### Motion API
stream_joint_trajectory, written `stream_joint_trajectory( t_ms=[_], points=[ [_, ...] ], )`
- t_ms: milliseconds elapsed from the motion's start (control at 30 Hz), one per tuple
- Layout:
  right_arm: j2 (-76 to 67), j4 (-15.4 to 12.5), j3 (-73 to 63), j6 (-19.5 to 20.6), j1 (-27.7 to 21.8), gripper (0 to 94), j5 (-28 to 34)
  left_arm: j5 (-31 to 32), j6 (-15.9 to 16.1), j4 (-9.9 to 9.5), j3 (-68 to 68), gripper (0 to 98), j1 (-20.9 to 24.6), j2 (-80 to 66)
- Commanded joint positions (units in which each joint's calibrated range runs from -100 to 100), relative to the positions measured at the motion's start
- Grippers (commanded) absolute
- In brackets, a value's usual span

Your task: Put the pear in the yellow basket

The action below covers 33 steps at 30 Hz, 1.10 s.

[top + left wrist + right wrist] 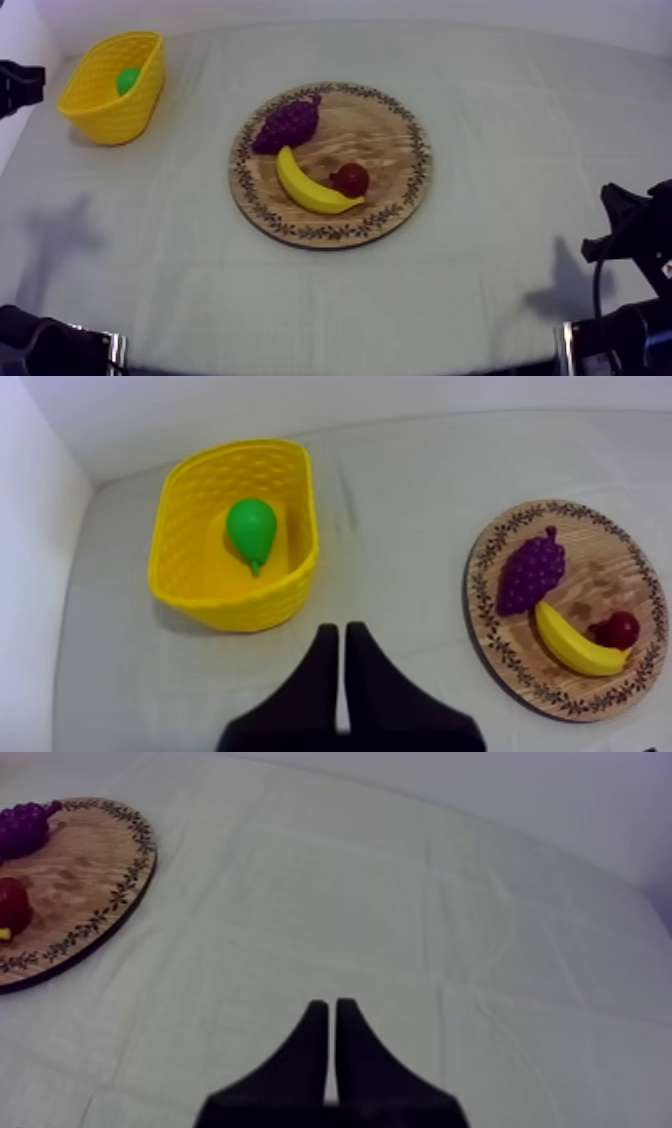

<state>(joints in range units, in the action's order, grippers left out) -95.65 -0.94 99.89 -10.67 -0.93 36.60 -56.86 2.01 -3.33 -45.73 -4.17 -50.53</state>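
**Green toy pear (250, 528) lies inside yellow woven basket (240, 608)**

The grey-white clothed desk (500, 300) bears a round wooden board with a patterned rim (385, 130), well apart from the basket. On it lie a yellow banana (310, 188), purple grapes (287, 124) and a small red fruit (350, 179). Left jaws and right jaws are closed, gripping nothing.

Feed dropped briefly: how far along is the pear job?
Done: the pear lies inside the yellow basket; the wooden board holds just grapes, banana and small red fruit. In hand: nothing, the left gripper and right gripper are both shut on nothing. Left: nothing apparent.
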Motion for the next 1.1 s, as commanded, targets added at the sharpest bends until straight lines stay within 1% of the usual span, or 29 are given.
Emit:
stream_joint_trajectory(
  t_ms=[0, 167, 333, 467, 667, 867, 933, 1067],
  points=[
    [-0.02, -0.01, 0.00, 0.00, 0.01, 0.4, 0.01, 4.79, -0.04, 0.10, -9.76, 0.1, -0.15, -7.70],
    [-0.02, -0.01, 0.00, 0.00, 0.01, 0.4, 0.01, 12.64, -0.01, 0.28, -22.16, 0.0, -0.11, -16.32],
    [-0.02, -0.01, 0.00, 0.00, 0.01, 0.4, 0.01, 14.97, 0.84, 0.32, -30.74, 0.0, 0.82, -22.76],
    [-0.02, -0.01, 0.00, 0.00, 0.01, 0.4, 0.01, 15.70, 1.98, 0.78, -36.02, 0.0, 1.27, -27.16],
    [-0.02, -0.01, 0.00, 0.00, 0.01, 0.4, 0.01, 15.89, 2.58, 1.97, -44.06, 0.0, 1.96, -35.14],
    [-0.02, -0.01, 0.00, -0.03, 0.01, 0.4, 0.01, 14.01, 3.18, 2.56, -48.76, 0.0, 2.58, -44.05],
    [-0.02, -0.01, 0.00, -0.01, 0.01, 0.4, 0.01, 13.53, 2.79, 2.53, -49.28, 0.0, 2.82, -46.51],
    [-0.02, -0.01, 0.00, -0.02, 0.01, 0.4, 0.01, 13.46, 0.30, 2.26, -50.02, 0.0, 2.76, -48.63]
  ],
)
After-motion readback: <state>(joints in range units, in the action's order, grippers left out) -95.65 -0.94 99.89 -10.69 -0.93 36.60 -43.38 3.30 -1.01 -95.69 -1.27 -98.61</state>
